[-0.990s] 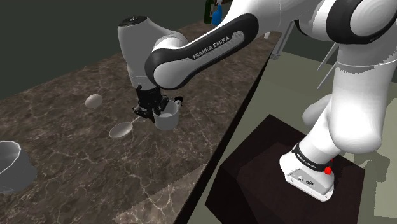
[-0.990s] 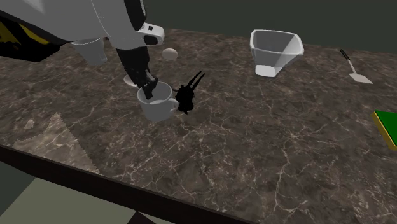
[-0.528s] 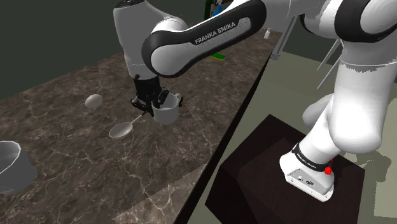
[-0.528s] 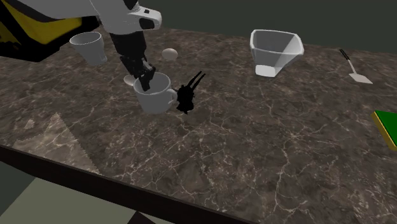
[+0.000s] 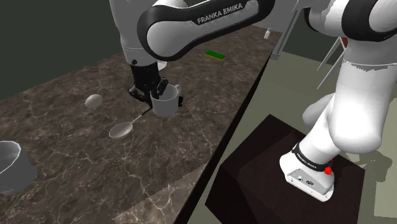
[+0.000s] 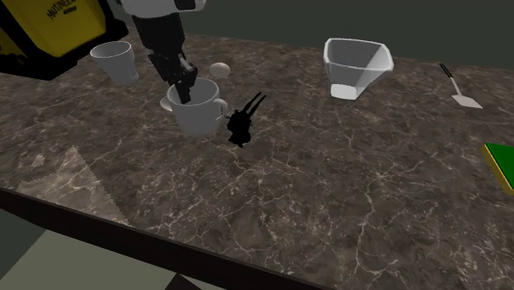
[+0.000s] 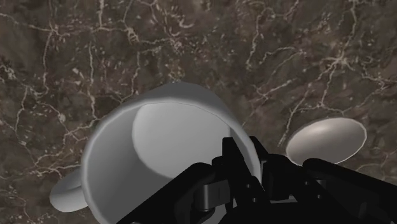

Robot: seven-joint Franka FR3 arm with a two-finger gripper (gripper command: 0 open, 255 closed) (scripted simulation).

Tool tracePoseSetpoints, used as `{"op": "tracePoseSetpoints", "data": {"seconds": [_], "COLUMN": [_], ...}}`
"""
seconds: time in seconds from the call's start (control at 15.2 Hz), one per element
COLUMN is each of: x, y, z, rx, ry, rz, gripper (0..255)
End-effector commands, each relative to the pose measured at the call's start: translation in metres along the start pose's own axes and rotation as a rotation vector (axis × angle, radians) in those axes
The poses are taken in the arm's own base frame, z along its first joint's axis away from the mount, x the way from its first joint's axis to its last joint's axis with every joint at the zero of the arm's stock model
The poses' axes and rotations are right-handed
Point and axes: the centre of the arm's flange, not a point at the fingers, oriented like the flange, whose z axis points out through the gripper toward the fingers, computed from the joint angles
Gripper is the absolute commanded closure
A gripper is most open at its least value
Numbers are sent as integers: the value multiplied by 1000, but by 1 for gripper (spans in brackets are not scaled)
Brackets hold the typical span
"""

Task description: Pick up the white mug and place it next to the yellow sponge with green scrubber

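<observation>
My gripper [image 6: 184, 89] is clenched on the rim of the white mug [image 6: 198, 115]. One black finger [image 7: 234, 159] reaches down inside the cup and the other presses the outside of the wall, so the rim is pinched between them. The mug's handle sticks out on the side opposite my grip. The cup hangs from my fingers roughly upright, mouth up. It looks just clear of the dark marble countertop [image 6: 329, 198], though I cannot be certain its base is off the stone.

Everything else I place from the mug. Just beside it, on the handle side, lies a small spiky black thing [image 6: 240, 125]; I cannot tell whether it touches the handle. On the grip side, close by, is the pale bowl of a spoon [image 7: 326, 140]. A pale egg-shaped thing [image 6: 219, 70] rests near the mug, behind it in the second exterior view. A white tumbler [image 6: 114, 63] stands on the far side of my gripper from the mug. A white square bowl [image 6: 356, 66] sits well apart from the mug, past the black thing, and a spatula [image 6: 458, 87] lies farther off the same way. The sponge [image 6: 497, 156], green on top with a yellow side, lies far along the counter, well apart from the mug.
</observation>
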Motion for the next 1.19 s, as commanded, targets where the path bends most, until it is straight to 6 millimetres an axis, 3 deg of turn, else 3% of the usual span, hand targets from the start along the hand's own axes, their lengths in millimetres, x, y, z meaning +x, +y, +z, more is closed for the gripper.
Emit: {"op": "tracePoseSetpoints", "data": {"seconds": [0.0, 0.66, 1.12], "x": [-1, -2, 25], "y": [0, 3, 91], "z": [-12, -62, -59], "rx": [0, 0, 0], "ry": [0, 0, 0], "rz": [0, 0, 0], "gripper": [255, 255, 255]}}
